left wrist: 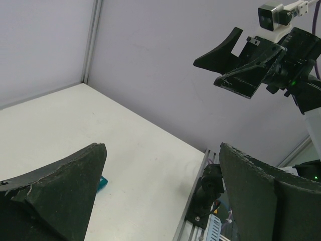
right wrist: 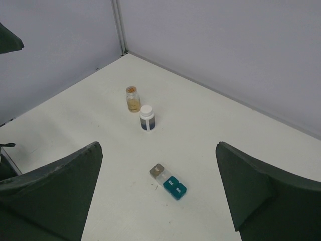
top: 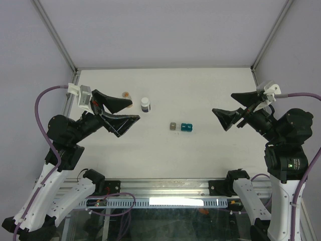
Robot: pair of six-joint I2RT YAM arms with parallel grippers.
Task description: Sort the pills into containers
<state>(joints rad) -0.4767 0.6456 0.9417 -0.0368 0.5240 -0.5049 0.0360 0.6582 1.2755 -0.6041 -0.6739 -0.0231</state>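
Observation:
Two small containers lie mid-table: a grey cube-like box (top: 172, 126) (right wrist: 157, 170) and a teal oblong box (top: 186, 127) (right wrist: 174, 187), joined by a clear piece. Loose pills are not in view. My left gripper (top: 134, 111) (left wrist: 163, 150) hovers open to the left of the boxes with nothing between its fingers. A sliver of the teal box (left wrist: 102, 183) peeks past its left finger. My right gripper (top: 224, 104) (right wrist: 158, 150) hangs open above the table to the right of the boxes, with nothing between its fingers.
A white-capped dark bottle (top: 145, 104) (right wrist: 147, 118) stands behind the boxes. A small amber jar (top: 127, 94) (right wrist: 132, 98) with tan contents stands beside it, close to my left gripper's upper finger. Grey walls enclose the table (top: 200, 90); a metal rail (top: 165, 187) runs along the near edge.

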